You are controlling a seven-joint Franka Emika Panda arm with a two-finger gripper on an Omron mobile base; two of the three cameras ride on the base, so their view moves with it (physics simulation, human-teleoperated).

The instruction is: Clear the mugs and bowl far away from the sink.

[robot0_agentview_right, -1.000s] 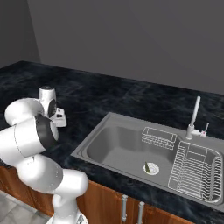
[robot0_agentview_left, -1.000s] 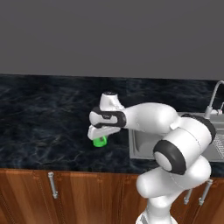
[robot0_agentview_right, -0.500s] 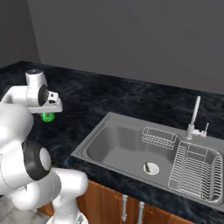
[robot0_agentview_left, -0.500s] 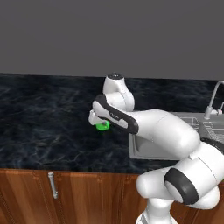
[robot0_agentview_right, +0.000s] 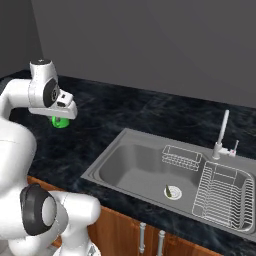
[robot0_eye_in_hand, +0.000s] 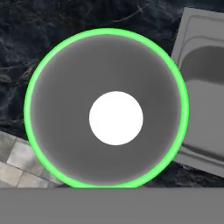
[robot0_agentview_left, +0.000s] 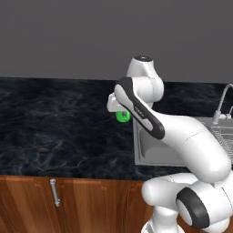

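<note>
The bright green mug (robot0_agentview_left: 123, 116) hangs just under my hand, above the dark counter beside the left rim of the sink (robot0_agentview_left: 150, 152). My gripper (robot0_agentview_left: 121, 112) is shut on the mug (robot0_agentview_right: 60, 122), with its fingers hidden behind the hand. In the hand view I look straight down into the mug (robot0_eye_in_hand: 65, 109): a green rim, a grey inside and a white round bottom. The sink (robot0_eye_in_hand: 205, 65) lies at the right of that view. The bowl is out of view.
The basin (robot0_agentview_right: 135, 170) holds a wire dish rack (robot0_agentview_right: 220, 195), a small wire basket (robot0_agentview_right: 182, 157) and a round drain (robot0_agentview_right: 171, 191); a chrome faucet (robot0_agentview_right: 222, 130) stands behind. The black marble counter (robot0_agentview_left: 54, 123) stretches left above wooden cabinets (robot0_agentview_left: 54, 195).
The arm has stretched out and lifted, carrying the mug away from the counter's front edge toward the back, beside the sink's left rim. The grip on the mug has not changed.
</note>
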